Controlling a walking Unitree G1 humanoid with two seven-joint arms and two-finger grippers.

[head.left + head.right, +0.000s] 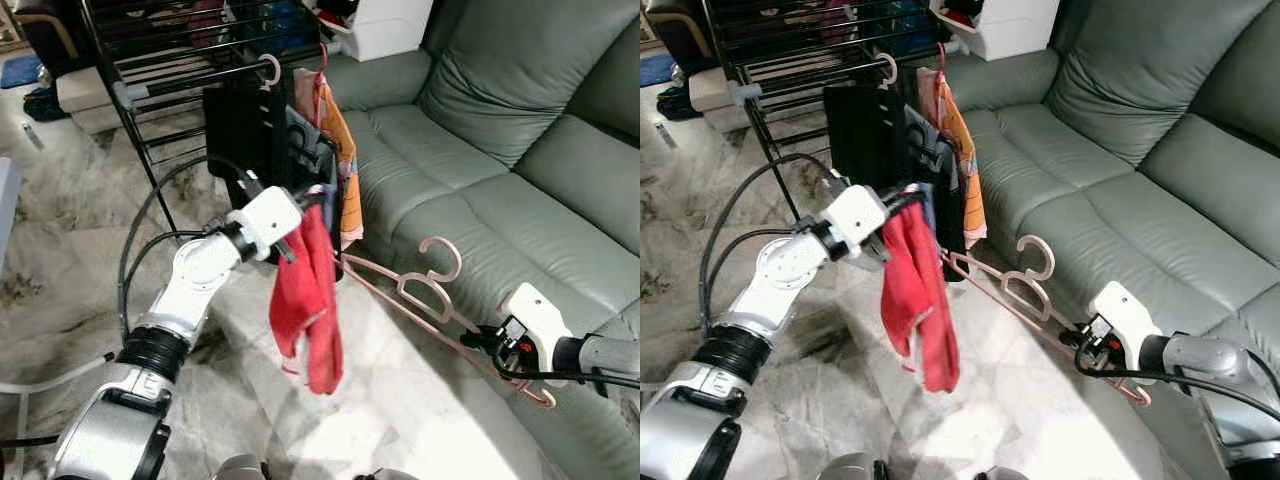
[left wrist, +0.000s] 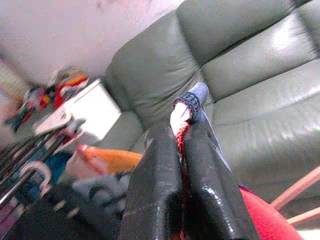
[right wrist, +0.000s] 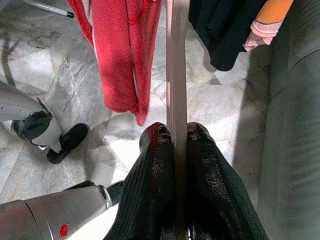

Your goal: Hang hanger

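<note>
Left gripper [image 1: 292,232] clamped on red cloth [image 1: 308,310] near rack [image 1: 170,70]; right gripper [image 1: 1083,350] pinching pink hanger [image 1: 1025,290] at sofa [image 1: 480,210] front edge.

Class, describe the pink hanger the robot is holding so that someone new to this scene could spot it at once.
Start at the green sofa; along its front edge runs a pale pink hanger, clamped at one end by the right gripper. Unlike the hangers hooked on the black rack, it is bare and off the rack.

Smooth pink plastic hangers [image 1: 420,295], red cloth garment [image 1: 308,300], glossy grey-green leather sofa [image 1: 520,110], polished marble floor [image 1: 60,250]
</note>
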